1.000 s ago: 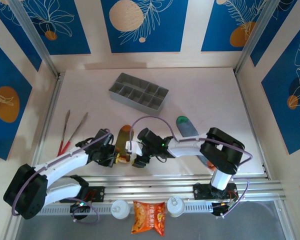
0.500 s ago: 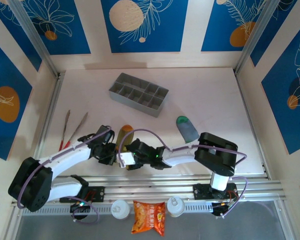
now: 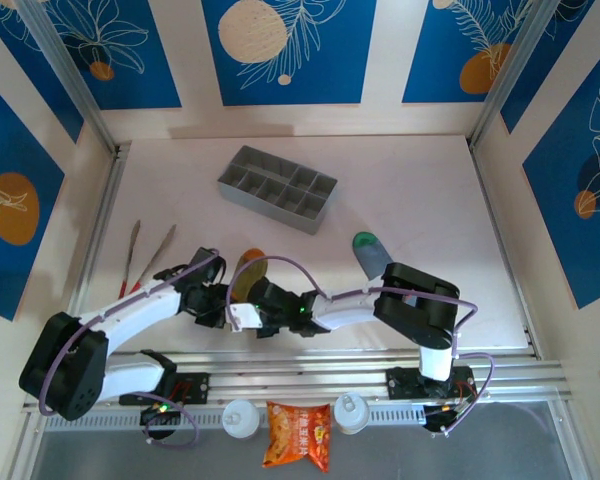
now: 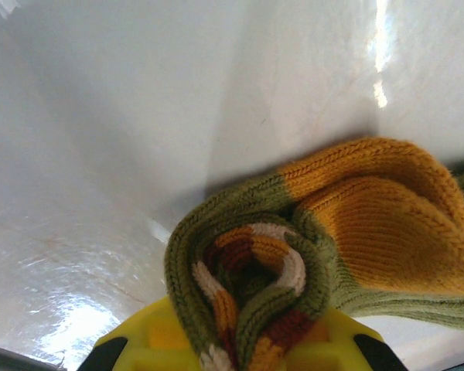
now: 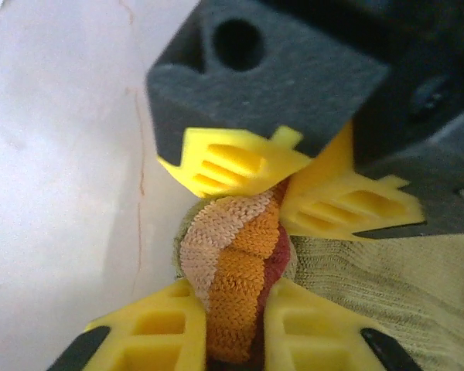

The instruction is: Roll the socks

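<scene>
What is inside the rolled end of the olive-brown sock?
Its striped cuff, orange, cream and dark red, curls inside the olive-brown sock. The left gripper and right gripper pinch this end, hiding its core.

My white desk (image 3: 420,190) carries a grey tray (image 3: 277,187) far back. Tongs (image 3: 143,257) lie left; olive sock (image 3: 246,270) and grey-blue sock (image 3: 373,254) nearer me.

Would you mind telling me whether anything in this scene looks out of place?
The orange snack packet lies off the white table, on the grey ledge beyond its near edge, not among the work things. Otherwise only the grey-blue sock stands out, lying alone, apart from the olive-brown sock.
</scene>
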{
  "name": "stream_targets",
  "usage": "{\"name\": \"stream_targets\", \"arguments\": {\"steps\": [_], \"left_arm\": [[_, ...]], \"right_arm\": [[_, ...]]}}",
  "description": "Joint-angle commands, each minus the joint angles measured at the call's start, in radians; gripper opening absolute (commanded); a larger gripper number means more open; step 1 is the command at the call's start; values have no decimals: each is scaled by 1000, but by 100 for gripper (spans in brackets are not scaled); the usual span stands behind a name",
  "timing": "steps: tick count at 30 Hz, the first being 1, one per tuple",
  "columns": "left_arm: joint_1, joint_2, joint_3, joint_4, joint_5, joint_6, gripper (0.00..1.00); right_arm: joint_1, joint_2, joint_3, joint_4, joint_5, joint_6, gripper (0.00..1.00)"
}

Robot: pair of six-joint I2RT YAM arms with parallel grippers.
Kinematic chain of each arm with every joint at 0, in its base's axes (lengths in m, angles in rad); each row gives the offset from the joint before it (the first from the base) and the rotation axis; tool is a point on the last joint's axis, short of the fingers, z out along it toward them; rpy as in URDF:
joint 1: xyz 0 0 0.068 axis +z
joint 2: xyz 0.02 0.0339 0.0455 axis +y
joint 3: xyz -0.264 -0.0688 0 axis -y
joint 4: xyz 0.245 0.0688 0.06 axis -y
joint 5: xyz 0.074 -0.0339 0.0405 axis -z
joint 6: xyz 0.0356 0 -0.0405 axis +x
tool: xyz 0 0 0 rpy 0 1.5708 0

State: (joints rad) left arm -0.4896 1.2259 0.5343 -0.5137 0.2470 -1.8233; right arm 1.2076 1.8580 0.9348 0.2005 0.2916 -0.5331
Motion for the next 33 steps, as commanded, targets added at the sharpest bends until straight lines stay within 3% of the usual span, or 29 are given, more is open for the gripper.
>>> {"name": "stream_targets", "arguments": {"steps": [1,4,10,14,17,24,33], "left_arm": [[5,29,-43,-264,-9,-66,0],[5,-6,-40,-267,-9,-67,11],[5,-145,-11,-270,-78,-51,60],[6,-234,-14,-263,-112,-46,75],[6,-288,-27,-275,-130,-47,80],[6,-394,-56,-312,-142,-52,79],[3,-381,-65,-266,-76,12,73]], "right_arm": [[-12,66,22,-81,-35,101,11],[-31,92,39,-154,-103,168,4],[-87,151,102,-329,-343,277,0],[-126,193,142,-399,-457,339,0],[-146,230,179,-461,-499,366,0],[-166,287,235,-540,-525,404,0],[-163,274,209,-538,-357,426,0]]}}
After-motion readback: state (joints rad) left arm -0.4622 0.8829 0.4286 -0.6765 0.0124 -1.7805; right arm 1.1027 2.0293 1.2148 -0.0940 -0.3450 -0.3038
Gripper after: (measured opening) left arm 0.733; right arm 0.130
